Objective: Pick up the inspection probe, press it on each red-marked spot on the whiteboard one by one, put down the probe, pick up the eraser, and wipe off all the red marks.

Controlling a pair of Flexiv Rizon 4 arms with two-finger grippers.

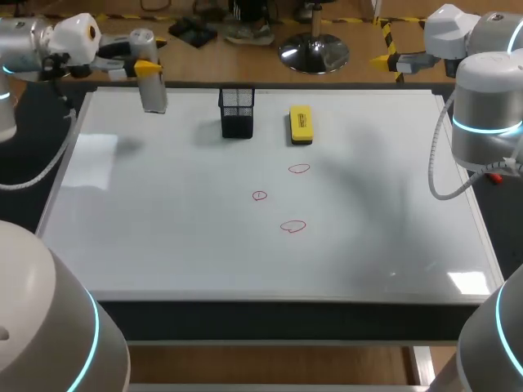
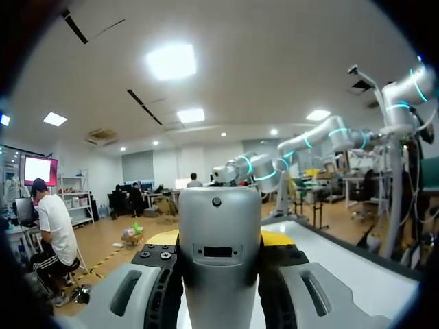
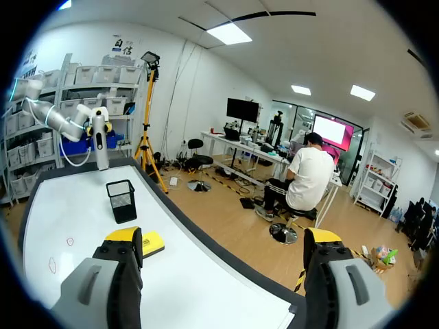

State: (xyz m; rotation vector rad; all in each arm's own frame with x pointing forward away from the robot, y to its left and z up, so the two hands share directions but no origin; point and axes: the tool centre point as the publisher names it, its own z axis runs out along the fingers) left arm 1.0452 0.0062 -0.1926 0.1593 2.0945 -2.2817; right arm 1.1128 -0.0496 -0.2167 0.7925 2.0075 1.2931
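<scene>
Three red marks [image 1: 292, 226] are grouped on the whiteboard [image 1: 163, 245], away from every edge.
The inspection probe [image 1: 152, 90] is pinched upright by the left gripper [image 2: 219, 236] at the far-left corner; the right gripper [image 3: 223, 236] is spread wide; the eraser [image 1: 301, 125] lies by the far edge.

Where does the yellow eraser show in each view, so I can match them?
Head view: eraser on the whiteboard's far side, right of the black mesh cup.
Left wrist view: not in it; the probe fills the middle.
Right wrist view: eraser on the whiteboard, nearer than the mesh cup.
Shared landmark: the mesh cup, in head and right wrist views.
</scene>
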